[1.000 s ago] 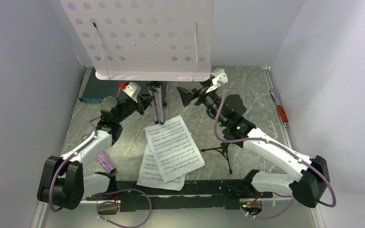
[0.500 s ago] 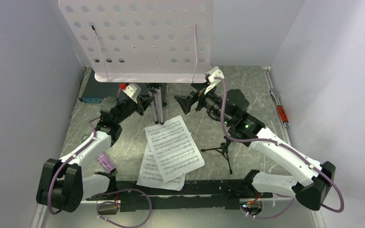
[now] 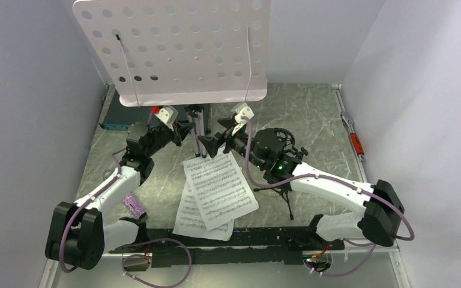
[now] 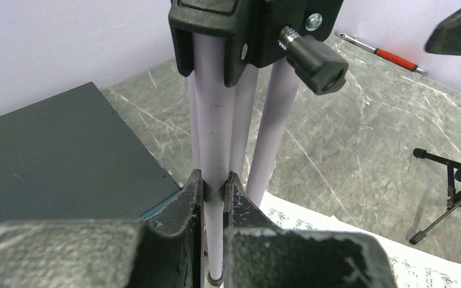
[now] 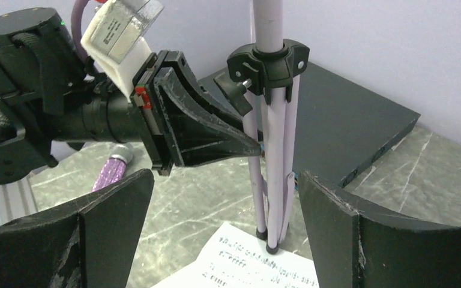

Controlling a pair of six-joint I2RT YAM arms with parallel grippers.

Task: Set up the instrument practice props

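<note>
The lilac perforated music stand (image 3: 174,51) stands upright at the back, its tripod legs (image 3: 199,129) folded together. My left gripper (image 3: 187,128) is shut on one leg (image 4: 215,120), just below the black collar (image 4: 246,30). My right gripper (image 3: 215,137) is open, and the feet of the legs (image 5: 273,156) stand ahead between its wide fingers (image 5: 114,222) without touching them. Two sheet-music pages (image 3: 219,187) lie overlapped on the table, one corner by the feet. The black mic stand (image 3: 283,191) is partly hidden under my right arm. The purple microphone (image 3: 135,205) lies at the near left.
A flat dark box (image 3: 120,114) with a blue front edge sits at the back left, right behind the legs. A red-handled tool (image 3: 354,141) lies along the right wall. Grey walls close in on three sides.
My right arm has swung left and down, from the stand's right side to the folded legs. The perforated plate has shifted slightly. My left gripper keeps its grip.
</note>
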